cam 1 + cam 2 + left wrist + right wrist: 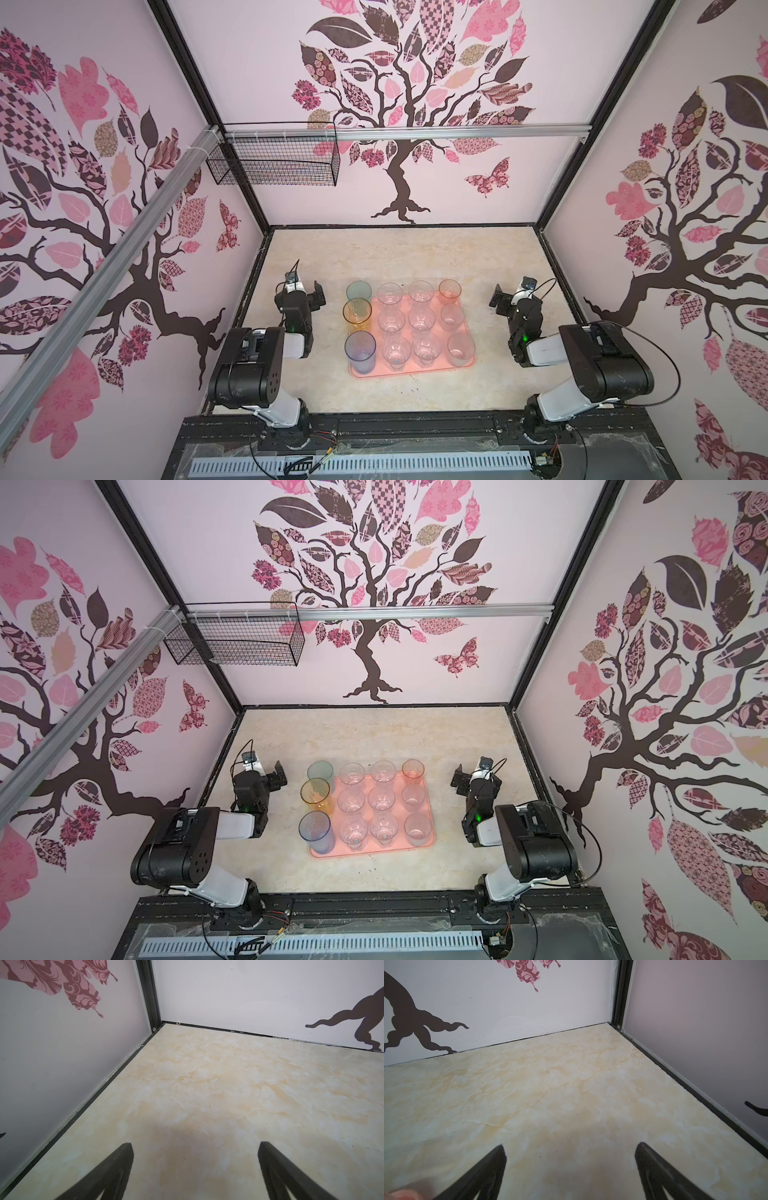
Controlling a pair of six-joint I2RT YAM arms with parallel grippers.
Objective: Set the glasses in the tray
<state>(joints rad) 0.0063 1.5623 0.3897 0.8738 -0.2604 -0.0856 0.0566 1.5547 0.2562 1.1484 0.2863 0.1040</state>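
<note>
Tray: I see the salmon-pink tray [415, 371] lying flat on the marbled table [395, 257], at the centre of the frame and a little low, in both top views.
Glasses: I count twelve glasses [421, 319], all upright with mouths up, in three rows of four on or at the tray.
Left column: The three tall ones stand here. The teal glass [358, 291] is uppermost, the amber glass [356, 313] is in the middle, and the blue glass [360, 349] is lowest.
Left column footing: The blue one's base sits inside the tray's lower-left corner. For the teal and amber ones I cannot tell whether the bases are inside the rim or just beside it.
Upper row: Two clear glasses [389, 293] and a small pinkish-orange glass [450, 288] stand at the tray's upper edge.
Middle and lower rows: Six more clear ones stand on the pink floor, close together but apart.
Inside the glasses: I see straight through to the tray. A small bluish speck shows at the bottom of two in the lower row.
Left gripper: The left gripper [316, 294] is left of the tray, level with the upper row and apart from the teal glass. Its wrist view [195, 1145] shows the fingers spread wide with only table between them.
Right gripper: The right gripper [500, 300] is right of the tray, well apart from the pinkish-orange glass. In its wrist view [571, 1145] the fingers are likewise spread and hold nothing.
Wire basket: The black wire basket [274, 166] hangs from the metal rail [457, 132] in the upper left of the frame, well above the table.
</note>
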